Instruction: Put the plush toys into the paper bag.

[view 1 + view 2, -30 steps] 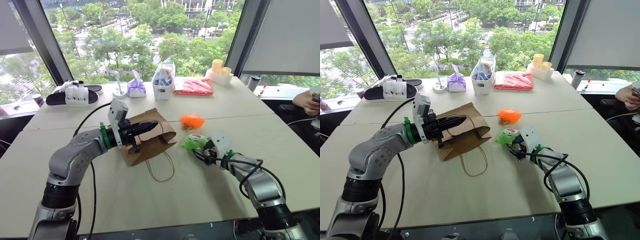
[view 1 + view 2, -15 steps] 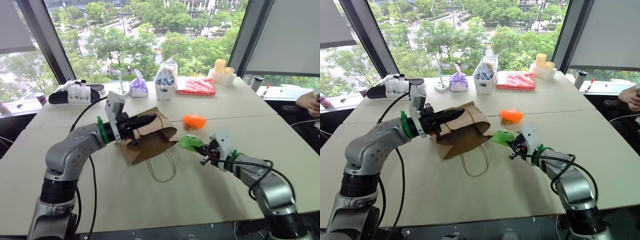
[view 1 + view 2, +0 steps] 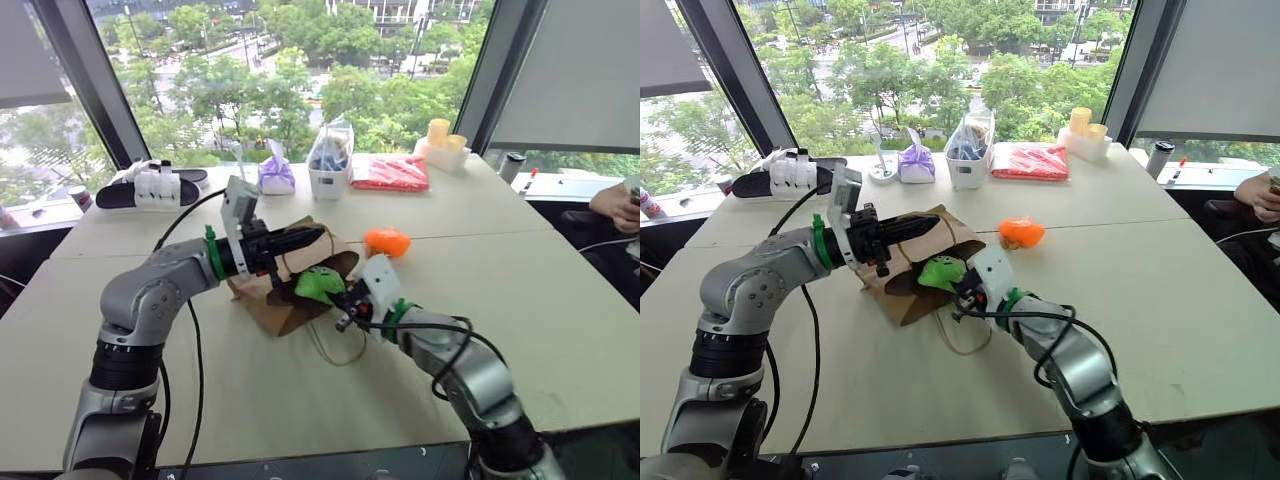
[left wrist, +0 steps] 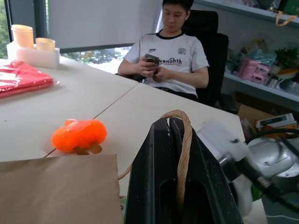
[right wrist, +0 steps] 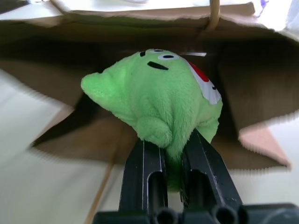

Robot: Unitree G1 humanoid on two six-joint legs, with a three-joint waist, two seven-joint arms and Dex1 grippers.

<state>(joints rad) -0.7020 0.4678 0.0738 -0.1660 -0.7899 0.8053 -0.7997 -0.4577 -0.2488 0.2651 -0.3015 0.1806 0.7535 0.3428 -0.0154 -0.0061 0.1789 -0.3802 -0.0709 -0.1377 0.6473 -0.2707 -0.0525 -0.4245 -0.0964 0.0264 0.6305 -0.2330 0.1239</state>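
Black fingers (image 5: 198, 158) of our right gripper (image 5: 173, 154) are pinched tight on the green plush toy (image 5: 159, 98), which sits right at the open mouth of the paper bag (image 3: 290, 285), its white-and-red face turned toward the dark inside. Our left gripper (image 4: 174, 135) is clamped shut on a tan twine handle (image 4: 183, 149) of the bag, the loop running up over the fingertips, and it lifts the bag's upper lip off the table (image 3: 560, 290). The other twine handle (image 3: 335, 345) lies loose on the table in front of the bag. The orange plush toy (image 3: 386, 241) rests on the table just beyond the bag, apart from both grippers. Farther back, near the window, we see a red packet (image 3: 389, 172), and a seated person (image 4: 170, 56) past the table's far corner.
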